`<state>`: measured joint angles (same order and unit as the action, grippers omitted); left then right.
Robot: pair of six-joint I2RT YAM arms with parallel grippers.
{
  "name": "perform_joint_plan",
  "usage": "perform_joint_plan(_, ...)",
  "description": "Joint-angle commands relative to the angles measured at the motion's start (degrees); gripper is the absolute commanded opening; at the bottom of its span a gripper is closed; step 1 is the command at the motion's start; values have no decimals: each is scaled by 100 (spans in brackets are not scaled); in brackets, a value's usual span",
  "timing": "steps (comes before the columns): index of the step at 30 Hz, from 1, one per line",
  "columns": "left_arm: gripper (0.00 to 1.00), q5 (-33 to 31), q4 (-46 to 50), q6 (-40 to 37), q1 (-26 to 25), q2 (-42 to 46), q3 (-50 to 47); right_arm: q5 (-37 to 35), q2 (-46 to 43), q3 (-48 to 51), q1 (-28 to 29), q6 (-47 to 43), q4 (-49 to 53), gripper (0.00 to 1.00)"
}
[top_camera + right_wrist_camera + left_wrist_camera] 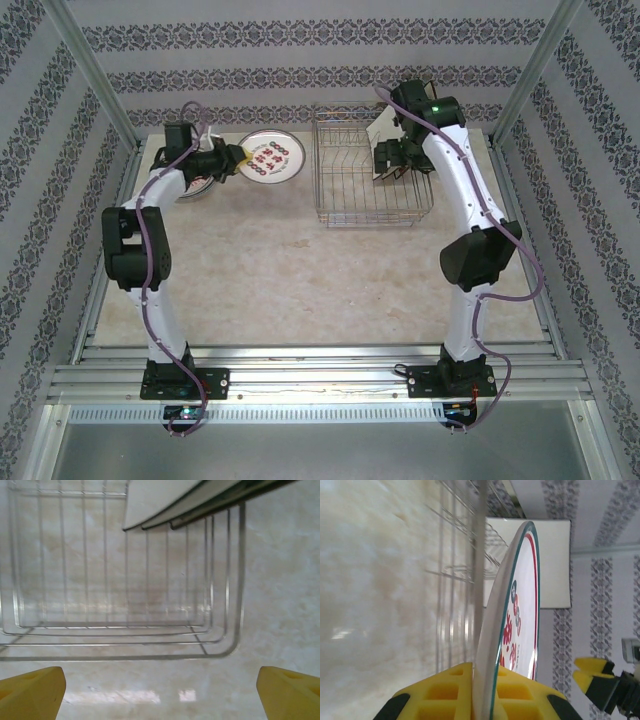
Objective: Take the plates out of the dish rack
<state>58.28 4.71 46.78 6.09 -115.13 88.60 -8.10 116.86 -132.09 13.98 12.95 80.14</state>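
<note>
1. Yellow ribbed fingers [445, 692] of the left gripper [482, 692] are pressed onto the rim of a small round white plate with red and dark flower marks [522, 615], pinching it edge-on.
2. From above, this left gripper [235, 158] holds that round plate [270, 157] over the far left of the table, just left of the rack and apart from it, with the patterned face towards the overhead camera.
3. The right gripper [160, 685] has its yellow fingers [32, 692] spread wide with nothing between them; it hangs above the right part of the rectangular silver wire dish rack [100, 605].
4. Square cream plates with dark rims [190, 500] lean together at the rack's far right end.
5. The rack [350, 185] stands on the pale marble-patterned table [300, 280], far of its middle.
</note>
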Motion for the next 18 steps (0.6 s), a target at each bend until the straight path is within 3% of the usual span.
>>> perform_joint_plan(1,0,-250,37,-151,410,503,-221,-263,-30,254,-98,-221,252,98)
perform_joint_plan(10,0,-852,-1241,530,1232,693,-1246,57,-149,711,-246,-266,-101,98)
perform_joint_plan(18,0,-1857,-2105,1240,1700,514,-1755,139,-124,790,-366,-310,-151,98)
